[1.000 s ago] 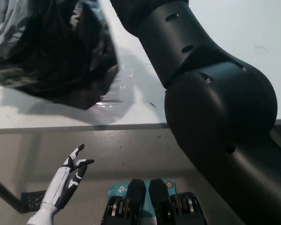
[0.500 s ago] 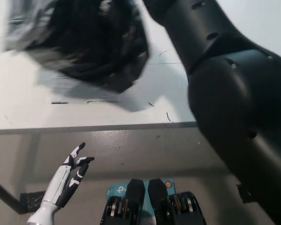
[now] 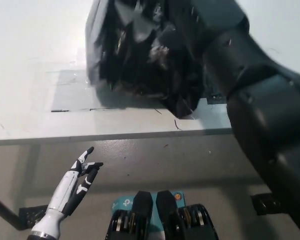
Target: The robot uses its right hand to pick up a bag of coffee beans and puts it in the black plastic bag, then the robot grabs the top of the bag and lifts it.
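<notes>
Black crinkled plastic bag [image 3: 139, 55] is the thing to find, though the account runs from the left edge of the head view. At the lower left, below the table's front edge and over the grey floor [image 3: 155, 160], rests the robot's white left hand [image 3: 82, 172]; its fingers are spread apart and hold nothing, and its white-and-black forearm slopes down toward the bottom border.

Above it stretches the white tabletop [image 3: 34, 65], whose pale front edge [image 3: 64, 139] runs across the picture. A faint clear rectangle of tape or film [image 3: 69, 90] lies flat on the surface near the middle left, with a thin dark line along its lower side.

To the right of that, in the upper middle, the glossy bag bulges as a rumpled mass; its top runs off the upper border and its lowest corner hangs near the table's front edge, casting a grey shadow on the tabletop beneath it. Whether it touches the surface I cannot tell. No coffee bag shows outside it.

Farthest right, the robot's thick black right arm [image 3: 260, 105] crosses from the bottom right corner up toward the bag's upper right side. The right hand itself is hidden behind arm and plastic, so its grasp cannot be judged.
</notes>
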Robot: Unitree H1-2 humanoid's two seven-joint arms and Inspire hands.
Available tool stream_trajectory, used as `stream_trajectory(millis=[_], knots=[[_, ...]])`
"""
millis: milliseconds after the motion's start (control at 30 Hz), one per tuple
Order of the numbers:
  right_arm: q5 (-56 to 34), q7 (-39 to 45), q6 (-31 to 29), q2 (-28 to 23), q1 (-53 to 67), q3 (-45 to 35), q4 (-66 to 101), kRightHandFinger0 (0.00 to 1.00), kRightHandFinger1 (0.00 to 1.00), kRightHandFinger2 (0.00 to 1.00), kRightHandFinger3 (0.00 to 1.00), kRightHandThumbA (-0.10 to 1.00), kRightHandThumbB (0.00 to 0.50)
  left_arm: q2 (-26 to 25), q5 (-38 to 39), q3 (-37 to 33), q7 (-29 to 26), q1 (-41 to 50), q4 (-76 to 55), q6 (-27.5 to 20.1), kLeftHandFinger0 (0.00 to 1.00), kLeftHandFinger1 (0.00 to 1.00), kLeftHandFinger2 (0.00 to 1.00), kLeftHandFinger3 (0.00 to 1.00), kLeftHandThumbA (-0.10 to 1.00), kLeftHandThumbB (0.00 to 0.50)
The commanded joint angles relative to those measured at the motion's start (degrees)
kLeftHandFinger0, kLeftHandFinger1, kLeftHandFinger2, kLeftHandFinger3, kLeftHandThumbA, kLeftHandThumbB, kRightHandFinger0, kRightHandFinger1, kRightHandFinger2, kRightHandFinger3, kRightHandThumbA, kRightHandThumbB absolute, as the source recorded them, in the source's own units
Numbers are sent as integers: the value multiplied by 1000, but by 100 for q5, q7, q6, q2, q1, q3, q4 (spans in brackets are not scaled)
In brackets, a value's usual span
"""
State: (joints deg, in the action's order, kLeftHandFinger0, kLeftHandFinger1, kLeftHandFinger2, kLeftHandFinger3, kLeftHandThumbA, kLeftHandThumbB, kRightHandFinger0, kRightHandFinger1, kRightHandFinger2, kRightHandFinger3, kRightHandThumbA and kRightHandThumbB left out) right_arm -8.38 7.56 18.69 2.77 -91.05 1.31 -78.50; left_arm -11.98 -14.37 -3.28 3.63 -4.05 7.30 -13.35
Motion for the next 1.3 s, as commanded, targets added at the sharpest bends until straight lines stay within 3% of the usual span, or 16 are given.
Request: stream_trajectory(millis=[0,133,233,267,367,433,467,633,733,800,867,1000,1100,1167,1267], knots=[[2087,2314,-727,-190,134,2243,63,1000,1000,1000,1000,1000,392,-91,20,-52,46,-231,-158,-163,807,745,732,1000,1000,153],[1474,1985,-606,-242,238,1935,205,1000,1000,1000,1000,957,342,-103,18,-52,53,-293,-132,-179,810,746,728,1000,1000,144],[1294,1745,-681,-315,337,1908,341,1000,1000,1000,1000,1000,365,-127,-4,-64,71,-303,-156,-134,840,755,733,1000,1000,147],[1229,1753,-652,-376,330,1867,368,1000,1000,1000,1000,1000,405,-134,-1,-70,85,-297,-175,-99,857,763,745,1000,1000,141],[1277,1803,-705,-464,324,1919,457,1000,1000,1000,1000,1000,408,-143,2,-78,78,-270,-179,-86,862,772,761,1000,1000,141],[1216,1727,-604,-548,274,1817,513,1000,1000,1000,1000,1000,444,-148,27,-83,80,-256,-155,-130,866,772,763,1000,1000,126],[1099,1693,-584,-591,268,1669,573,1000,1000,1000,1000,1000,416,-139,79,-83,89,-257,-132,-172,863,765,758,1000,1000,121],[1113,1600,-537,-794,92,1463,921,1000,1000,1000,1000,1000,385,-146,50,-85,38,-254,-41,-315,847,753,745,1000,1000,124],[1116,1702,-194,-959,-163,1361,1283,1000,1000,1000,1000,1000,470,-142,6,-101,12,-250,10,-349,848,755,753,1000,1000,129],[955,1795,163,-1040,-338,1166,1551,1000,1000,1000,1000,959,445,-147,-10,-109,14,-244,7,-352,848,755,761,1000,1000,126],[1055,2019,167,-1144,-492,1236,1740,1000,1000,1000,1000,999,433,-154,0,-108,23,-233,10,-348,850,762,779,1000,1000,127],[1030,2040,666,-1337,-755,1096,2307,1000,1000,1000,1000,977,500,-159,-11,-111,18,-224,20,-356,857,760,778,1000,1000,120],[979,2035,807,-1416,-881,966,2560,1000,1000,1000,1000,1000,500,-145,-7,-131,24,-203,37,-374,862,754,772,1000,1000,119],[961,2114,824,-1488,-920,902,2762,1000,1000,1000,1000,1000,473,-143,41,-136,40,-183,76,-423,856,747,774,1000,1000,116],[996,2202,824,-1605,-909,877,2998,1000,1000,1000,1000,1000,486,-146,34,-156,50,-165,74,-419,855,744,773,1000,1000,117]])
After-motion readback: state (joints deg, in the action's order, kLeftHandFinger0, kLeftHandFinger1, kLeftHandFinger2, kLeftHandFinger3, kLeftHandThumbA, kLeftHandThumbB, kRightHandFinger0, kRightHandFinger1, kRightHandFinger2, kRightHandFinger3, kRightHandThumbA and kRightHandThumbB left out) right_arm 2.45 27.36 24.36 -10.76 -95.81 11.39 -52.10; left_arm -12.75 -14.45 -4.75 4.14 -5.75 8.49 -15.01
